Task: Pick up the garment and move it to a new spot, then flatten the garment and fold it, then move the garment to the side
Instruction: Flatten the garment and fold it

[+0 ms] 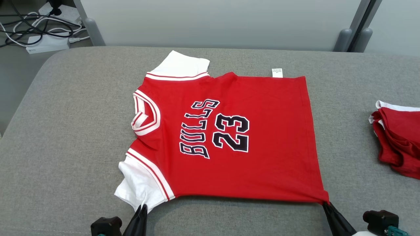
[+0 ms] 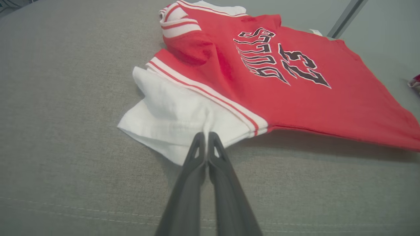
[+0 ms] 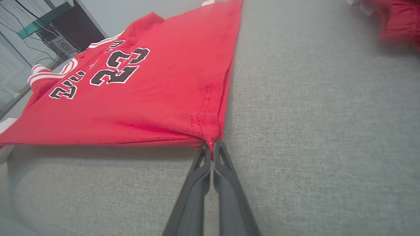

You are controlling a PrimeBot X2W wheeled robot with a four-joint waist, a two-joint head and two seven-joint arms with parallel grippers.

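Closest to the camera stood the left pincer and the right pincer, at the bottom edge of the head view, each shut tight on cloth. Beneath everything spread the grey tabletop. Near its middle lay the garment, a red jersey face up and mostly flat, collar toward the robot's left and hem toward its right. Its near edge ran taut between the two grips. I judge that was the reason for holding it there: tension to smooth the cloth before folding. A heap of red cloth sat well apart at the right. The left pincer nipped the near white sleeve, which puckered at the tips. The right pincer held the near hem corner, drawn to a point. A small white label poked out at the far edge.
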